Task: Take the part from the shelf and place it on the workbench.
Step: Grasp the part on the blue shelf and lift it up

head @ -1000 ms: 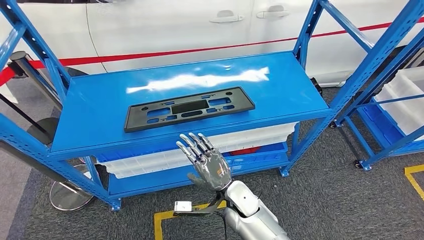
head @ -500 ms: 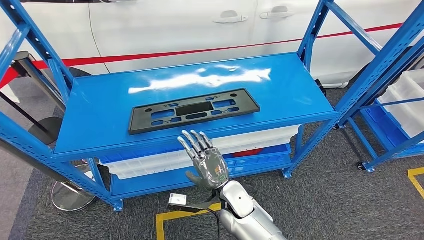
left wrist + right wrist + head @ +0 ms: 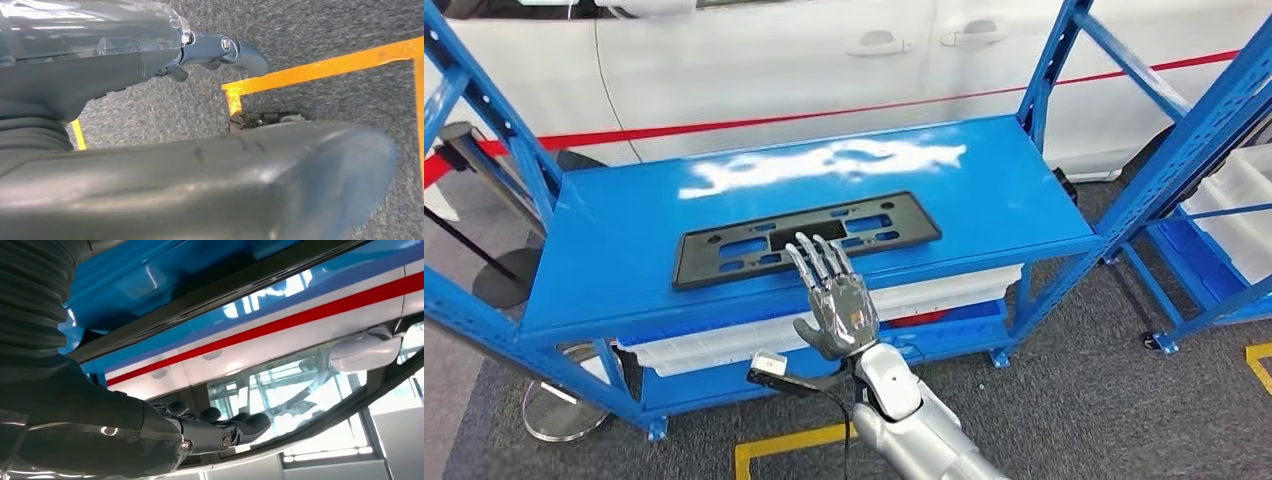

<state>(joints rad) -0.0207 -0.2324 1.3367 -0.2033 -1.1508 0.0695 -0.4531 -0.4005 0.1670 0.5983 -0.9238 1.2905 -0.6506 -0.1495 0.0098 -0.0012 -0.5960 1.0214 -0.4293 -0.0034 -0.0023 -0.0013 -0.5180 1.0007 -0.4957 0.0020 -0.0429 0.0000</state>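
Observation:
The part, a flat black plate frame with several cut-outs (image 3: pixel 809 238), lies lengthwise on the blue top shelf (image 3: pixel 984 190) of the rack. My right hand (image 3: pixel 834 295) reaches in from below with its fingers straight and spread, holding nothing. Its fingertips (image 3: pixel 816 250) overlap the part's near edge at the middle. In the right wrist view the dark fingers (image 3: pixel 220 432) are stretched out with the blue shelf (image 3: pixel 150 280) close by. My left hand (image 3: pixel 220 50) hangs over the grey carpet, fingers extended and holding nothing.
White bins (image 3: pixel 724 325) fill the lower shelf. A white car with a red barrier tape in front of it stands right behind the rack. A second blue rack with white bins (image 3: pixel 1234 210) is at the right. Yellow tape (image 3: pixel 789 440) marks the carpet; a round post base (image 3: pixel 559 405) sits at the left.
My right hand has risen and moved forward from below the shelf's front edge until its fingertips lie over the part's near edge. The view has shifted slightly; the part stays put.

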